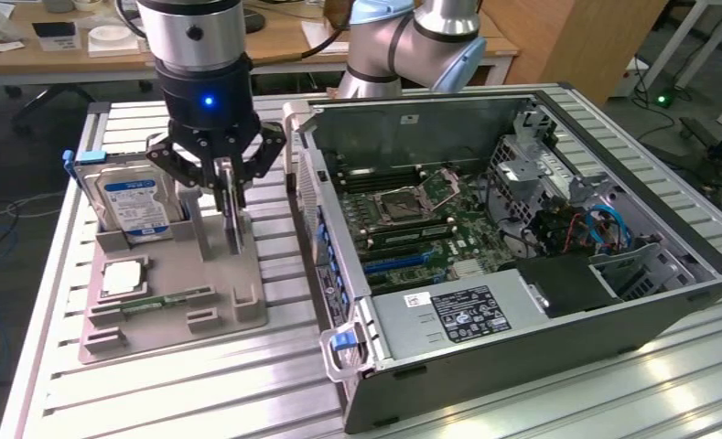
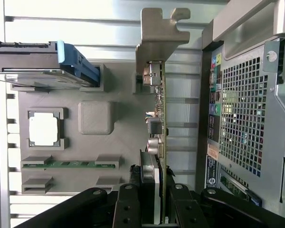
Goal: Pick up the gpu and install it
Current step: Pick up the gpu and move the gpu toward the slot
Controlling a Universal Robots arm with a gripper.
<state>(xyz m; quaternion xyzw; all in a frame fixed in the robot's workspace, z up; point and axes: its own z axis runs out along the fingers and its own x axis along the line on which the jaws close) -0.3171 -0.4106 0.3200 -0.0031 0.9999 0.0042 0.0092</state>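
Dark circuit board with a silver metal bracket [image 2: 157, 42] at one end: the gpu [image 1: 233, 227] hangs in the gripper, clear of the grey holder [image 1: 189, 274] on the table [image 1: 214, 389]. It hangs between the hard drive [image 1: 134, 206] and the open computer case [image 1: 544, 338]. The gripper [image 1: 228, 187] sits directly over it. The jaws are brought together on the card's upper edge, one pad against each face, at the end away from the bracket.

Assessment: the card is light, thin and stiff, but fragile. Its faces carry small raised components that a pad could crush or slip on. The soundest hold is on bare board near the upper edge, squarely across the thickness. The bracket end hangs unsupported, so an off-centre grip may let the card tilt.
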